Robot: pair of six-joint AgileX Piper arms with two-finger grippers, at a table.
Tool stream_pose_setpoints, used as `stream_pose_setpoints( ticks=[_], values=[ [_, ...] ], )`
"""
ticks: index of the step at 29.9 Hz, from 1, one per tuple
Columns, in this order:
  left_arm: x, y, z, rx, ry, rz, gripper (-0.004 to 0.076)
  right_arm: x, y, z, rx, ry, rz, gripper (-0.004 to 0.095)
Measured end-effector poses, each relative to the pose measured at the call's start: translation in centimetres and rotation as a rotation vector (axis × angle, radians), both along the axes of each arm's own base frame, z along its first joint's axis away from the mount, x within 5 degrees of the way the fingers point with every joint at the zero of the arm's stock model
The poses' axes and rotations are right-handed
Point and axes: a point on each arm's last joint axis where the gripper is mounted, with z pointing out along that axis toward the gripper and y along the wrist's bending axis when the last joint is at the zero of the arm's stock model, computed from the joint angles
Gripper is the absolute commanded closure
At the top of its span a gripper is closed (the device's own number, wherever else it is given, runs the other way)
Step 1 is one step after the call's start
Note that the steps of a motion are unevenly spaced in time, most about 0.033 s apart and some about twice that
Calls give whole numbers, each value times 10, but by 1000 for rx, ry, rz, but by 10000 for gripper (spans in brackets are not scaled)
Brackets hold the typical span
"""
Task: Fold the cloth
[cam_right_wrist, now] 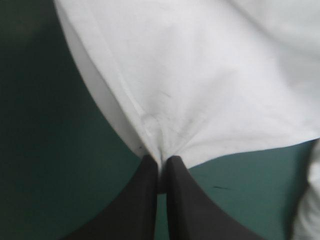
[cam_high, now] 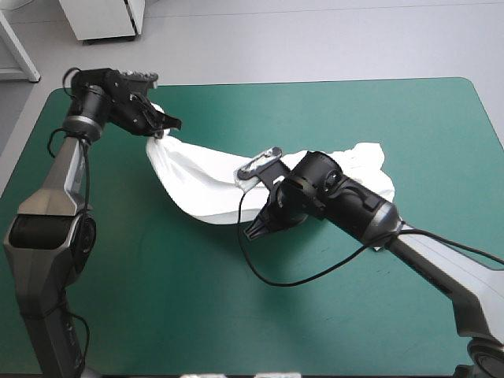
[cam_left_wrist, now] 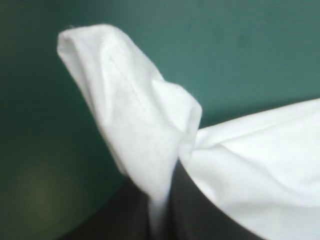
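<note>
With the left tool (cam_high: 163,131) clamped on a corner of the T-shirt (cam_high: 206,179) near the tabletop's (cam_high: 236,323) far left corner and the right tool (cam_high: 257,228) pinching its near edge mid-tabletop, the step looks like spreading, and the next move calls for drawing it taut and flat.

T-shirt (cam_high: 197,177) stretched across mid-table, open teal-green cover (cam_high: 173,307) nearer the robot

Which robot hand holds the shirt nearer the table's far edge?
The left gripper: it pinches the T-shirt near the table's far left corner; the right gripper pinches it nearer the middle.
</note>
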Motion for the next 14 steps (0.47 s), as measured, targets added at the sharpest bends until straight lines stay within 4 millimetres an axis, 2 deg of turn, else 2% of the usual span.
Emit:
stream_pose_setpoints(
  ticks=[4,9,14],
  values=[
    [-30,2,72,-21,-177,-3,733,0,-16,56,24,-177,-33,925],
    [-86,1,161,-106,-418,-29,733,-6,-43,135,119,-441,-92,925],
    [-143,-2,228,-202,-640,-75,733,-26,-80,211,212,-719,-131,925]
  ],
)
